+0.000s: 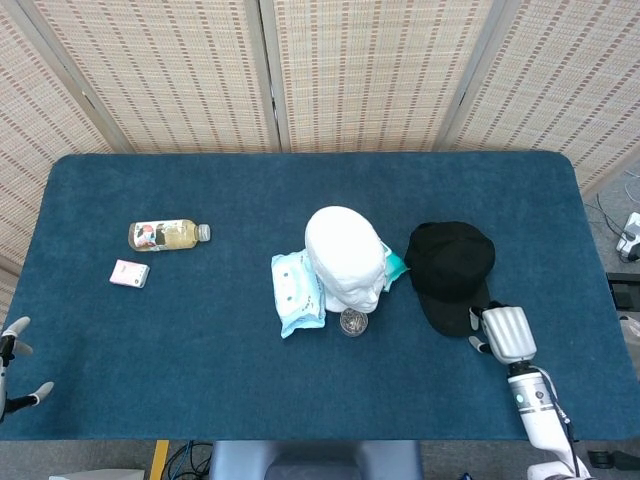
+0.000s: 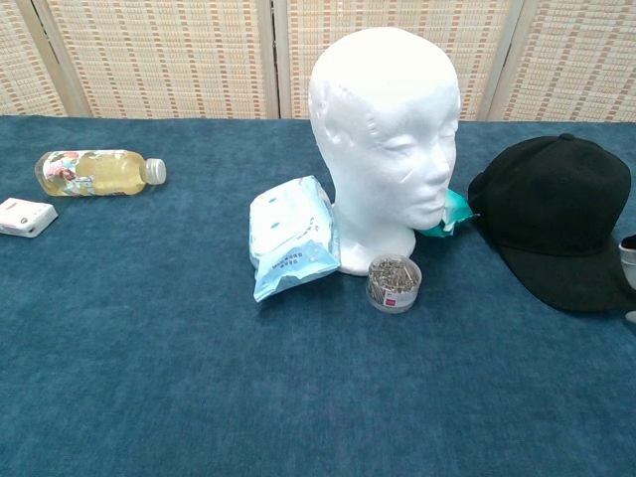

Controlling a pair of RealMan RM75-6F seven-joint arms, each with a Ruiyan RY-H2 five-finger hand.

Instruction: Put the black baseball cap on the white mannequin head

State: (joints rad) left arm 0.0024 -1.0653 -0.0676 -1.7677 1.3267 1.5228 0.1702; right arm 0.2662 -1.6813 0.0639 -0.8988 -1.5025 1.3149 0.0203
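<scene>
The black baseball cap (image 1: 450, 262) (image 2: 556, 214) lies flat on the blue table, brim toward the front edge, just right of the white mannequin head (image 1: 343, 255) (image 2: 386, 129). The head stands upright and bare, facing front right. My right hand (image 1: 500, 333) is low at the cap's brim, back upward, fingers stretched toward the brim's right corner and holding nothing; only its edge (image 2: 628, 248) shows in the chest view. My left hand (image 1: 10, 365) sits far off at the table's front left corner, fingers apart and empty.
A blue wipes pack (image 1: 297, 293) (image 2: 291, 237) leans on the head's left side. A small jar of pins (image 1: 352, 321) (image 2: 395, 283) stands before it, a teal pack (image 1: 394, 265) (image 2: 452, 212) between head and cap. A bottle (image 1: 165, 234) and a small box (image 1: 129, 273) lie far left.
</scene>
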